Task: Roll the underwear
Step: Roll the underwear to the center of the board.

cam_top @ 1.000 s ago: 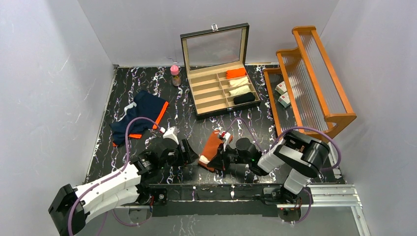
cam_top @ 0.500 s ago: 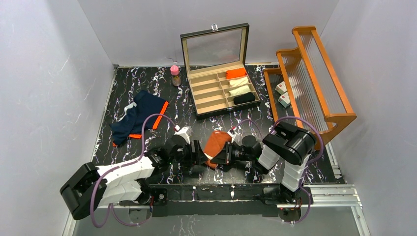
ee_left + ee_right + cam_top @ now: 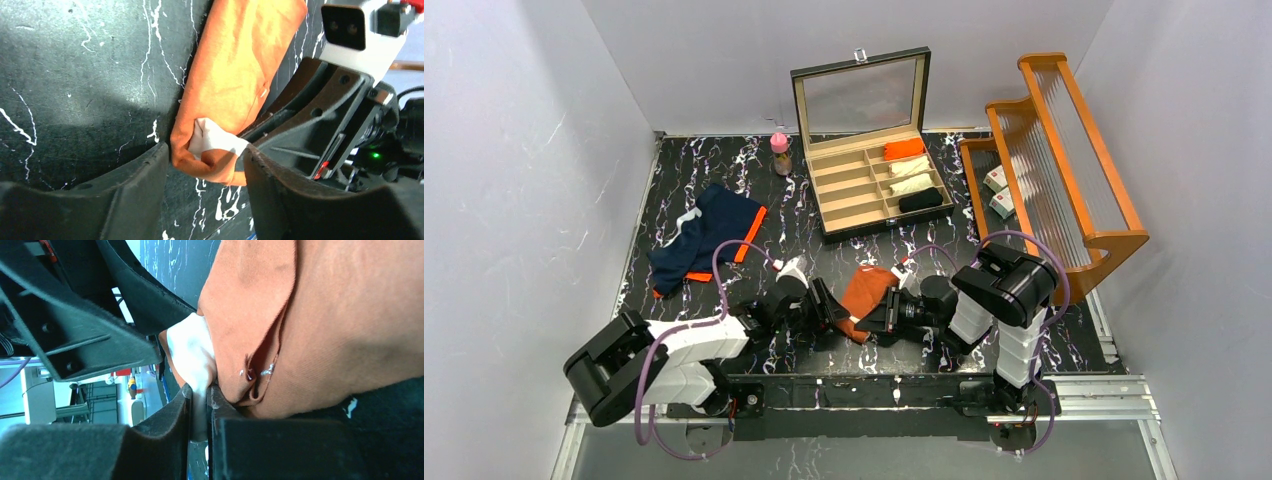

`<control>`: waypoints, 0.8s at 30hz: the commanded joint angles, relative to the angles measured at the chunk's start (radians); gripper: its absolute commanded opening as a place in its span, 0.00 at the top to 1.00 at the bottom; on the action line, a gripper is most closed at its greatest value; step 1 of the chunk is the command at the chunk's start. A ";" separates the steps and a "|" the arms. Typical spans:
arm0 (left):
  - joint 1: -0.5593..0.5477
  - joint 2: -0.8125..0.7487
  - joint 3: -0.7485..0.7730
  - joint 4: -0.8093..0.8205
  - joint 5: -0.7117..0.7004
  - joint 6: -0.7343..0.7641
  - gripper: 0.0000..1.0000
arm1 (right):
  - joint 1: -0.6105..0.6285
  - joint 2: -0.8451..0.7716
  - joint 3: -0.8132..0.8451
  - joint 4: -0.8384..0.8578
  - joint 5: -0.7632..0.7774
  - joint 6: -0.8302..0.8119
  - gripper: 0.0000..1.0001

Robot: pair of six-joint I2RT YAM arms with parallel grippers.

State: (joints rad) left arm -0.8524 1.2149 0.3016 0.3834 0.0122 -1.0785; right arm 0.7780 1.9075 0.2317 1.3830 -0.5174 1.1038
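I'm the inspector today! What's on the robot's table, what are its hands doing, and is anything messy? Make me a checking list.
Surface: black marbled table.
Job's things: rust-orange underwear folded narrow, between both arms; navy underwear crumpled at far left, untouched.
Clutter: open compartment case holding four rolled cloths; pink-capped bottle; wooden rack with small boxes.
End effectors: right end effector shut on the rust-orange underwear's white waistband; left end effector open, straddling the same end.
Cables: purple cables loop above both arms.
Surroundings: pale walls; nothing else seen.
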 commanded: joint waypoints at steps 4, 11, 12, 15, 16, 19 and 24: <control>-0.003 0.116 0.056 -0.146 -0.082 -0.028 0.56 | -0.017 -0.001 -0.015 -0.041 -0.003 -0.034 0.73; -0.012 0.203 0.109 -0.202 -0.077 -0.001 0.83 | -0.018 -0.125 0.039 -0.263 -0.013 -0.188 0.64; -0.013 0.212 0.118 -0.207 -0.071 0.005 0.85 | -0.018 -0.160 0.049 -0.323 -0.010 -0.229 0.63; -0.016 0.232 0.147 -0.231 -0.061 0.025 0.91 | -0.018 -0.287 0.090 -0.571 0.034 -0.369 0.56; -0.016 0.234 0.155 -0.240 -0.061 0.031 0.92 | -0.018 -0.343 0.106 -0.680 0.054 -0.421 0.54; -0.016 0.229 0.173 -0.259 -0.067 0.039 0.96 | -0.018 -0.467 0.143 -0.886 0.130 -0.547 0.44; -0.016 0.193 0.192 -0.304 -0.093 0.041 1.00 | -0.011 -0.617 0.217 -1.118 0.257 -0.713 0.25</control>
State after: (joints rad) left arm -0.8622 1.4183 0.4921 0.2510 -0.0188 -1.0807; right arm 0.7650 1.3747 0.3773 0.5396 -0.3895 0.5916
